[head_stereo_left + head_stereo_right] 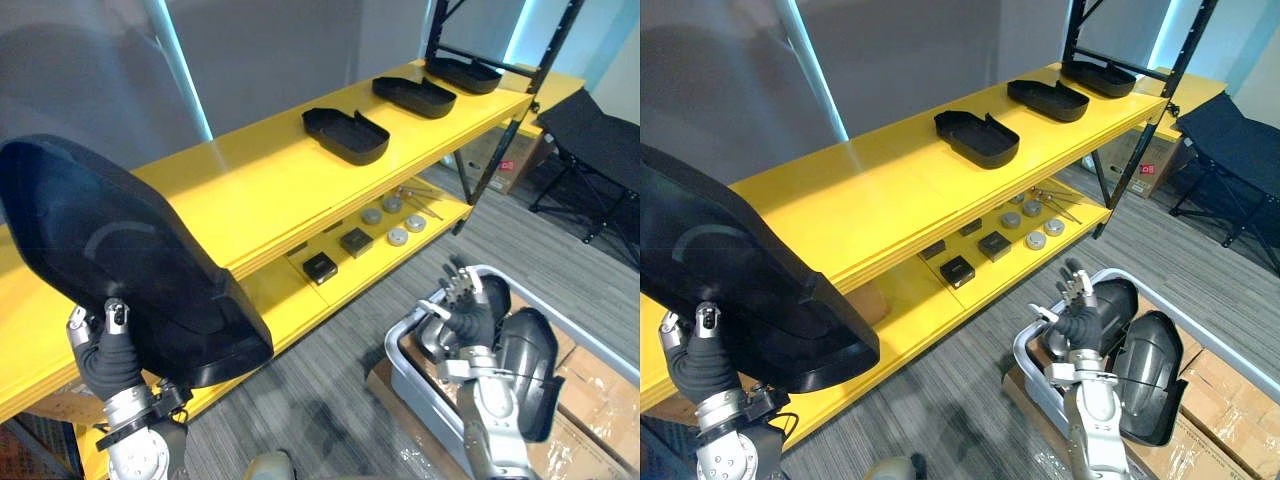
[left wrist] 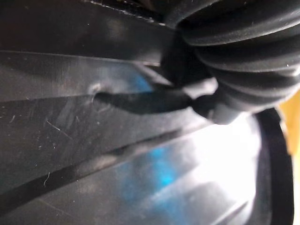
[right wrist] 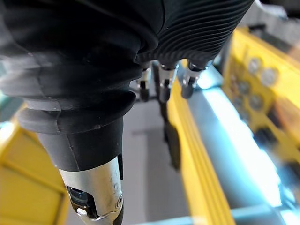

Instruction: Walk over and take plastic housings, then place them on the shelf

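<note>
The left arm rises from the lower left with its wrist bent back, and the left hand (image 1: 103, 345) sits beneath a large black domed plastic housing (image 1: 120, 250). Its fingertips are visible against the underside of the shell, partly closed to hold it.

The housing hangs tilted above the near end of the yellow metal shelf (image 1: 250, 190). Its long axis runs crosswise to the shelf's length, with the lower end jutting past the front edge.

Further along the top board, three more black tray-like housings (image 1: 345, 135) lie flat in a row, well apart from each other.

The right arm stands upright at the lower right. The right hand (image 1: 465, 305) points up with relaxed, slightly spread fingers and holds nothing. It is above a grey plastic bin (image 1: 405, 385) on the floor, where further glossy black housings (image 1: 525, 360) lie.
</note>
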